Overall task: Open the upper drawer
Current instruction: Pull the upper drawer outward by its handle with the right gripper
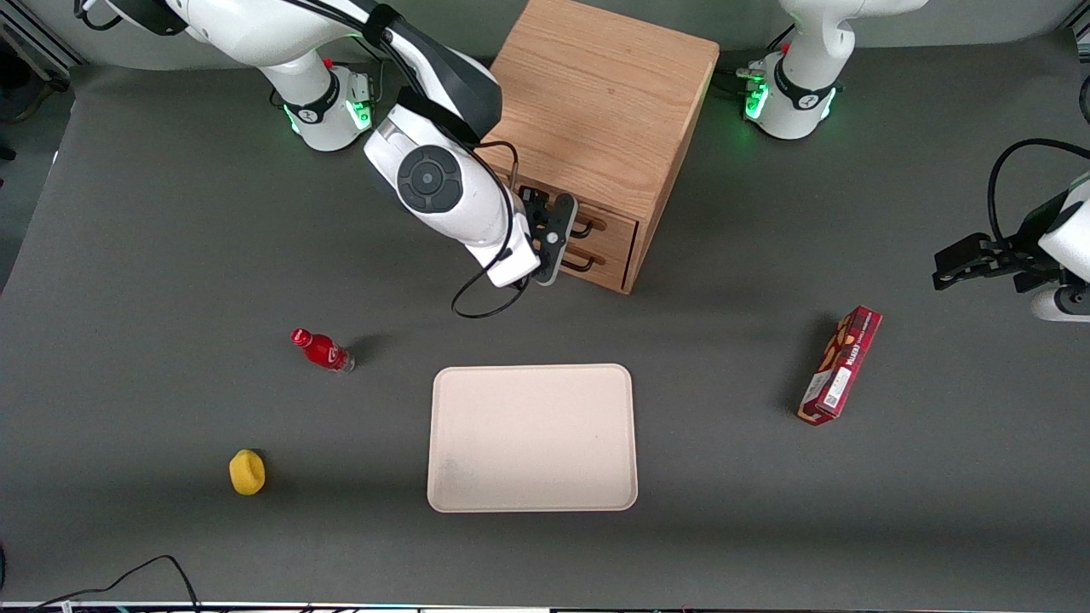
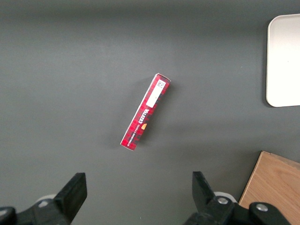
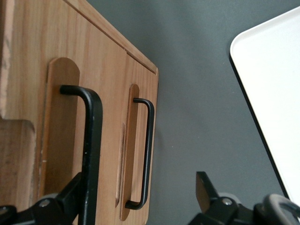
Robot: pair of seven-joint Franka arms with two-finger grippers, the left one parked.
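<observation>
The light-oak cabinet (image 1: 600, 111) stands near the working arm's base, both drawers pushed in. The upper drawer (image 1: 615, 226) has a black wire handle (image 1: 584, 228); the identical lower drawer (image 1: 606, 264) sits under it. My right gripper (image 1: 555, 238) hovers just in front of the drawer fronts, at handle height. In the right wrist view the gripper (image 3: 138, 201) is open. The upper drawer's handle (image 3: 92, 150) runs close beside one finger (image 3: 70, 194), not clamped. The lower drawer's handle (image 3: 149, 150) shows deeper, between the fingers. The upper drawer front (image 3: 63, 122) is flush with the cabinet.
A cream tray (image 1: 532, 438) lies nearer the front camera than the cabinet; its edge shows in the right wrist view (image 3: 267, 89). A red bottle (image 1: 324, 350) and a yellow object (image 1: 247, 472) lie toward the working arm's end. A red box (image 1: 840, 364) lies toward the parked arm's end.
</observation>
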